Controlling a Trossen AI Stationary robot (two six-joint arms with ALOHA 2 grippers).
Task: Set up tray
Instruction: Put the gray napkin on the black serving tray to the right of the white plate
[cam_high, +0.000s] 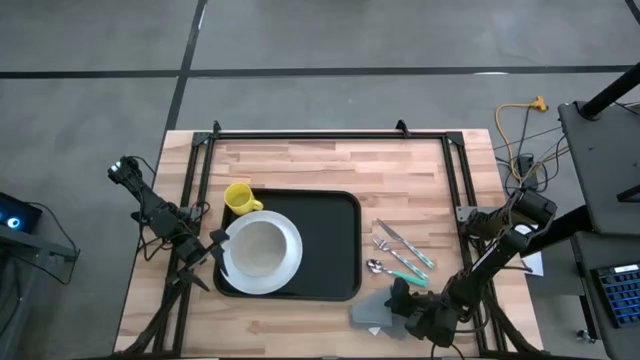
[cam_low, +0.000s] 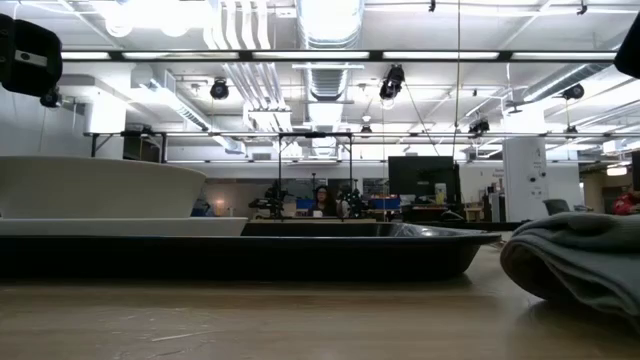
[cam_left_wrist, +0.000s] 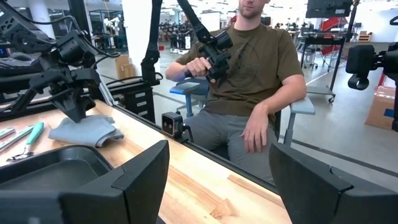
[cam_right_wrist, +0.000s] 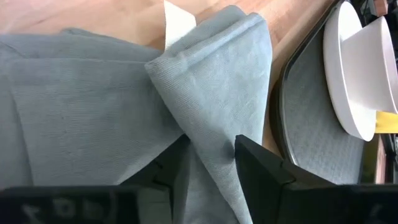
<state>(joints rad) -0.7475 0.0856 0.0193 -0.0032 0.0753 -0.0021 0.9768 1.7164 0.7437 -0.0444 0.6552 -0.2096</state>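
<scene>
Right end effector was closing on a napkin fold, just right of tray. Tray sat mid-bench, holding plate and bowl. Left end effector released at plate's left edge.

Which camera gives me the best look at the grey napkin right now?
The right wrist view: the grey napkin fills it, a raised fold between the closing right gripper fingers. The high view shows it partly hidden under that arm, the low view only an edge, the left wrist view small and distant.
</scene>
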